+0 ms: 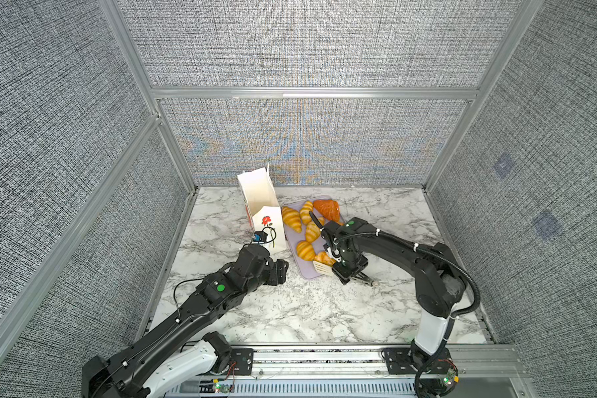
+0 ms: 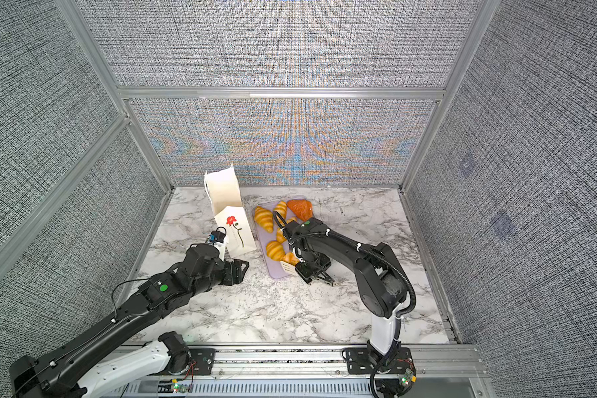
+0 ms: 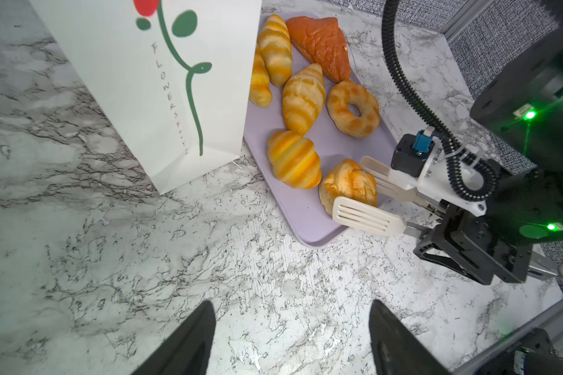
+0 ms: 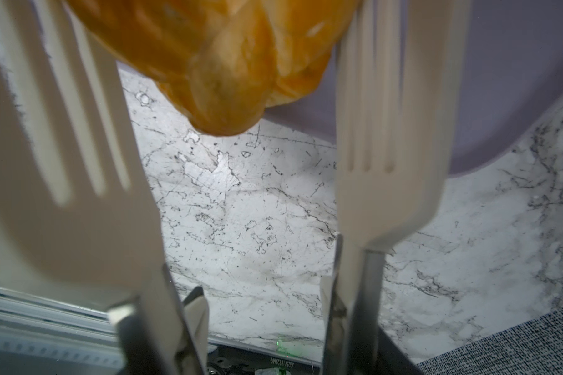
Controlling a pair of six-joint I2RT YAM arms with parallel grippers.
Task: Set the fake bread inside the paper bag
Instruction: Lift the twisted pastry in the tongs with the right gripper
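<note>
The white paper bag [image 1: 268, 224] [image 3: 143, 81] with a red flower stands upright and open-topped, just left of the lilac tray [image 1: 305, 271] [image 3: 306, 224]. Several pieces of fake bread lie on the tray: striped croissants [image 1: 291, 218] [image 3: 294, 160], a ring [image 3: 353, 108] and an orange-brown triangle [image 1: 326, 209]. My right gripper [image 3: 350, 185] [image 1: 324, 263] has white slotted paddles pressed against both sides of a knotted bun [image 3: 346, 180] [image 4: 225, 65]. That bun rests at the tray's near corner. My left gripper [image 3: 293, 328] [image 1: 279, 271] hangs open over bare marble in front of the bag.
The marble table [image 1: 290, 310] is walled on three sides by grey panels in aluminium frames [image 1: 311, 93]. In both top views the right arm [image 1: 393, 241] reaches over the tray's right side and hides the ring.
</note>
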